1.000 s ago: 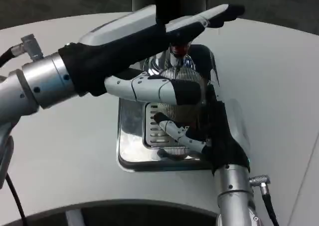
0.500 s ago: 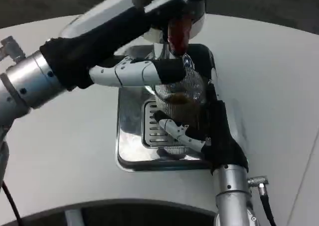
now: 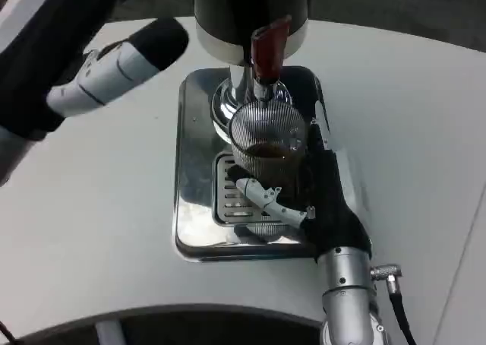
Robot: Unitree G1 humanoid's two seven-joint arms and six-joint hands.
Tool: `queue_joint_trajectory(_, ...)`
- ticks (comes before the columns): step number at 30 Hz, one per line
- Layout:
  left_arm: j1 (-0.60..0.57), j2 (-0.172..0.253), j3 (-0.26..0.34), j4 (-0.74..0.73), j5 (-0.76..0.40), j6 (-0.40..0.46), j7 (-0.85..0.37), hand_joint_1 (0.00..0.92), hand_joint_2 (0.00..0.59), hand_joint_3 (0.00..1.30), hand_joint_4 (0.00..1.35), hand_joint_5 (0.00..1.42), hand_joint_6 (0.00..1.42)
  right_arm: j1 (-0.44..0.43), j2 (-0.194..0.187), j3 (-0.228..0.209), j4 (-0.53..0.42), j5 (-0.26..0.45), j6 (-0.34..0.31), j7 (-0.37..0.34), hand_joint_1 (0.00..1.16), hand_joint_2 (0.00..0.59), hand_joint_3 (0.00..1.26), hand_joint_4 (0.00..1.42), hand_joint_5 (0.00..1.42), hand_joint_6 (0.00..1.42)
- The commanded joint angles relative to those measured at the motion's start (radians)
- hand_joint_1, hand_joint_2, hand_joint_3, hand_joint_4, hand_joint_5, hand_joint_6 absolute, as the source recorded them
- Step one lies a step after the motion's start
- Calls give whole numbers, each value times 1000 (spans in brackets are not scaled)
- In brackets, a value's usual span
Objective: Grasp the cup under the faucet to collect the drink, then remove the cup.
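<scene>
cup [image 3: 267,136]: clear ribbed glass, held upright above the drip tray grille, right under the faucet, dark drink in the lower part
drink [image 3: 267,151]: dark brown, sits low in the cup, surface level
my right hand [image 3: 307,200]: wrapped around the cup from its right and near side, holding it; one white finger crosses in front of the cup base, black palm against the cup's right wall
right forearm [image 3: 348,295]: silver, comes up from the bottom edge toward the tray, cable plug on its right side
faucet [image 3: 258,87]: chrome spout just above the cup rim, red lever [image 3: 267,49] above it, tilted
dispenser [image 3: 250,14]: dark round body at top centre, stands at the far end of the tray
drip tray [image 3: 196,208]: shiny metal, rounded corners, slotted grille [image 3: 228,197] in the middle, cup is held above it
my left hand [image 3: 114,68]: raised at upper left, well apart from cup and dispenser, holds nothing; one white finger with black tip sticks out to the right, rest cut off by the edge, can't tell how far open
table [image 3: 91,238]: white, round edge near the bottom, tray rests on it
</scene>
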Motion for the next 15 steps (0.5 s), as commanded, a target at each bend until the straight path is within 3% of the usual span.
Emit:
queue_joint_trajectory(1,116,35,51,-45,-23,49,9,0,174,0,0,56,19,-17,17,1,48,14,-11,-5,802,163,0,0,41,166)
queue_joint_trajectory(5,171,44,78,-75,-24,76,21,0,178,0,0,57,20,-39,23,-4,84,21,-20,-20,830,166,0,11,68,186)
queue_joint_trajectory(10,215,49,101,-104,-30,109,32,0,184,0,0,58,22,-64,29,-17,129,37,-38,-40,888,167,80,196,207,315)
queue_joint_trajectory(15,242,48,120,-128,-40,141,35,0,188,0,0,58,23,-89,35,-24,174,47,-67,-73,982,179,276,448,463,611)
